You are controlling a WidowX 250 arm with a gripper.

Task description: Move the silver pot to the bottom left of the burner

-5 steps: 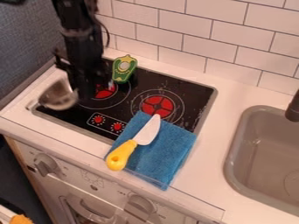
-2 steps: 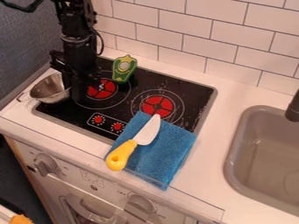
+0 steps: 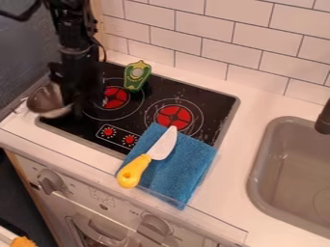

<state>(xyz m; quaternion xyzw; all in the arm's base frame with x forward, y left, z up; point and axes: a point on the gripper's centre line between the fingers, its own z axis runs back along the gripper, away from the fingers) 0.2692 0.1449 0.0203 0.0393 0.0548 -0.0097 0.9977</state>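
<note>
"What's nearest?"

"A toy knife with a yellow handle and pale blade (image 3: 149,157), on a blue cloth (image 3: 187,169) over the front edge of the black, red-ringed cooktop (image 3: 209,99)."

"And the pot?"

"The round silver metal pot (image 3: 46,102) is at the cooktop's left edge, near its front left corner. The black claw (image 3: 78,108) is right beside its rim; how wide it's open, or whether it grips the pot, I can't tell."

"Beyond them?"

"A green pepper-shaped toy (image 3: 136,76), near the back edge."

"What might go wrong?"

"The pot looks partly past the left edge; released there, it could tip on the raised border. A weak rim hold could let it swing."
</note>
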